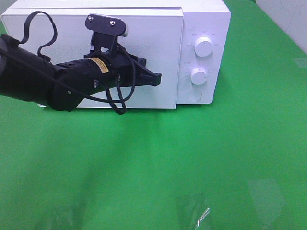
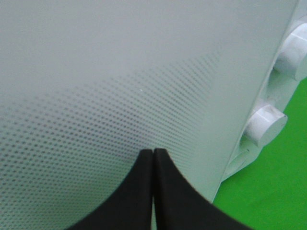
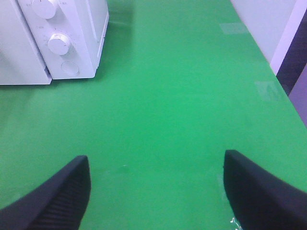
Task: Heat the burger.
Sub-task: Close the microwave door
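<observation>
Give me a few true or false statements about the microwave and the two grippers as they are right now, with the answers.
1. The microwave door is shut. False: it is still slightly ajar.
2. The left gripper has its jaws spread wide. False: its jaws are pressed together, pointing at the door.
3. The right gripper is shut on a knob. False: it is open and holds nothing, above the green table, away from the microwave.
4. The control panel has two round knobs, the upper knob above the lower knob. True.
5. The microwave lies on its side. False: it stands upright on the table.
</observation>
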{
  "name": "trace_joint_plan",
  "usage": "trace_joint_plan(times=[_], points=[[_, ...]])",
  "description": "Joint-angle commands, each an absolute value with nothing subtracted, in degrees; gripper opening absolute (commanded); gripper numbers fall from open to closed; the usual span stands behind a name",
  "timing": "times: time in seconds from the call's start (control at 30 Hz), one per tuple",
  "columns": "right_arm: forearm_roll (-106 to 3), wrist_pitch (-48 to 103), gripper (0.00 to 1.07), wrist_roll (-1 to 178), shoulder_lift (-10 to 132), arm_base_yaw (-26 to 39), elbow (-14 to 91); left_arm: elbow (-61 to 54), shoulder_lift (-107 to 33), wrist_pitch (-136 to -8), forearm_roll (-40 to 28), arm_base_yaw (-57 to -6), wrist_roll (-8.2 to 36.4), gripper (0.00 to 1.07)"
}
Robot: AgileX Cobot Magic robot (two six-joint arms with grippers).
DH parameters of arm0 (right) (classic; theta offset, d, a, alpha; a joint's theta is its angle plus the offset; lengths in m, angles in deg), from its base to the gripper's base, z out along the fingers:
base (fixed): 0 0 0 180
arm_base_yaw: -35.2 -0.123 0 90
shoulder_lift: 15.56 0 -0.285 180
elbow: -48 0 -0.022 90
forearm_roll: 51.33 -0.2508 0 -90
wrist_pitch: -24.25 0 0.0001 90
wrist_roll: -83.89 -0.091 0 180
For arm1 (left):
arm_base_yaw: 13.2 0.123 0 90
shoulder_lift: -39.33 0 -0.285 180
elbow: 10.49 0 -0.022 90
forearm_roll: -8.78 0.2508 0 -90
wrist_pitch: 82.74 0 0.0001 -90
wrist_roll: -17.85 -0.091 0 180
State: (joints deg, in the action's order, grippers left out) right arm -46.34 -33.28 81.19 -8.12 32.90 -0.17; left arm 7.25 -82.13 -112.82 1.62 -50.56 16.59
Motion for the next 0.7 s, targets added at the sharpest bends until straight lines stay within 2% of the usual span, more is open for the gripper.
trace_joint_plan(times=[0.03, 0.37, 0.47, 0.7], points=[[-46.3, -33.2, 0.75, 81.6, -9.4, 33.2, -0.2, 3.9, -83.3, -115.5, -1.1, -49.6, 16.7, 0.00], [-46.2, -33.2, 0.75, 81.5, -9.4, 33.2, -0.2, -0.5, -85.8, -114.9, -2.0, -49.6, 16.6, 0.00], [-46.2, -33.2, 0.75, 81.5, -9.4, 33.2, -0.2, -1.7, -86.1, -114.9, -4.0, -49.6, 14.2, 0.00], [-46.2, -33.2, 0.75, 81.5, -9.4, 33.2, -0.2, -1.9, -86.3, -113.5, -4.9, -49.7, 13.0, 0.00]])
